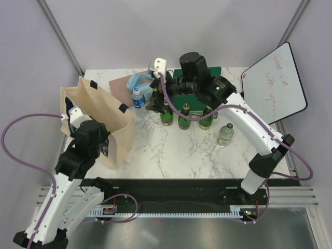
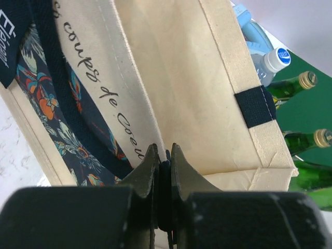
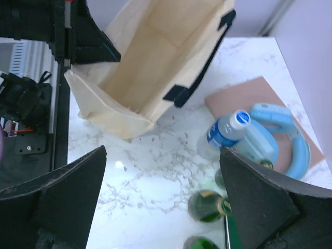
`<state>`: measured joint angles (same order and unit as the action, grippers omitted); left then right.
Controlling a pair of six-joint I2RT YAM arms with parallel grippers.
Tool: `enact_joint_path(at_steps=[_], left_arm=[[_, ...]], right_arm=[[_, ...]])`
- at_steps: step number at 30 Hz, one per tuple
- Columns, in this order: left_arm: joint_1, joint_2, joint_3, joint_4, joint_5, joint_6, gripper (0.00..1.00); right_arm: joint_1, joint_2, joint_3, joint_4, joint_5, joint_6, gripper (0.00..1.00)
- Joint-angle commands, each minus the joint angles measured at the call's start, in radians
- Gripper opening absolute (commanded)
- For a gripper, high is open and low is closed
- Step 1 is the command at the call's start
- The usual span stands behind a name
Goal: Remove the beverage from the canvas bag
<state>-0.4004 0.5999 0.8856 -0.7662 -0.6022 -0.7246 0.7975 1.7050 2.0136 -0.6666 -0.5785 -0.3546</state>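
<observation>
Black script on the canvas bag (image 2: pixel 197 93) runs from upper left to lower centre and reads "coups de Coeu", then is cut off. The red handwriting on the whiteboard (image 1: pixel 275 83), upper right, is too small to read.

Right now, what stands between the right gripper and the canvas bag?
Between the right gripper and the canvas bag stands a water bottle with a blue cap, close to the bag. The top view shows it.

You had a white marble-patterned table (image 1: pixel 171 150), boxed in by plain pale walls (image 1: pixel 129 31) with grey metal corner posts (image 1: pixel 58 32); a whiteboard (image 1: pixel 275 83) with red scribbles stood at its right side.
</observation>
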Motion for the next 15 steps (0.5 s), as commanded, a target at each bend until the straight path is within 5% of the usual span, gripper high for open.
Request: enact_joint_path(at_steps=[1,9,13,15], left_arm=[[0.073,0.075,0.052,0.300,0.022,0.079,0.02],[0.472,0.256,0.073,0.544,0.506,0.068,0.02],[0.557,0.319,0.093,0.532,0.585,0.079,0.04],[0.594,0.339,0.101,0.509,0.622,0.079,0.14]], right_arm=[[-0.108,-0.076,-0.084,0.025,-0.055,0.069,0.98],[-0.245,-0.212,-0.332,0.068,-0.061,0.108,0.98],[-0.303,-0.263,-0.427,0.094,-0.070,0.129,0.98],[-0.328,-0.286,-0.447,0.098,-0.072,0.135,0.98]])
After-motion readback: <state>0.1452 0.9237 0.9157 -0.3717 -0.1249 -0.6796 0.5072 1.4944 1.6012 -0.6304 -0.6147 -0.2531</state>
